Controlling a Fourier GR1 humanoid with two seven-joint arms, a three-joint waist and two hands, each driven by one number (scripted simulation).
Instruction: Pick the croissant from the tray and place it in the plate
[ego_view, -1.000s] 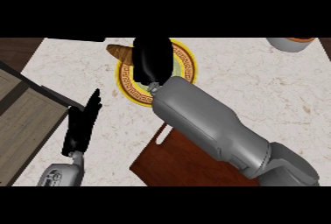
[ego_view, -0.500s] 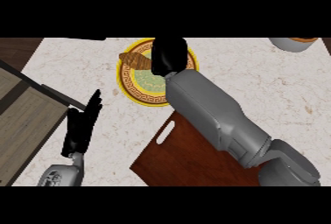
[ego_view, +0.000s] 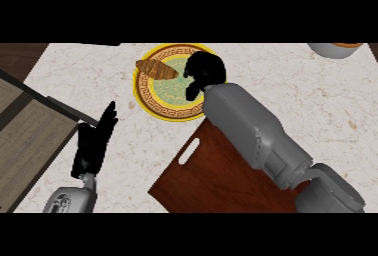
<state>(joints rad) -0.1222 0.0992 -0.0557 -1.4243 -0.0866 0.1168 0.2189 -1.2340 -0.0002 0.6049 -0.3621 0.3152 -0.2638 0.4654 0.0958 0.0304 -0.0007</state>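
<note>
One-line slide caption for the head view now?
Croissant lies on the plate's left rim, right hand beside it over the plate.

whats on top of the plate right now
The croissant lies on the plate's upper-left rim, partly overhanging it. The right robot hand hovers over the plate's right side and covers that part, so what is beneath it cannot be seen.

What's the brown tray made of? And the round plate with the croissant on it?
The tray looks like dark reddish wood, smooth, with faint grain and a cut handle slot. The plate looks like glazed ceramic, judging by its yellow rim with a painted dark pattern around a green middle. The croissant rests on its rim.
</note>
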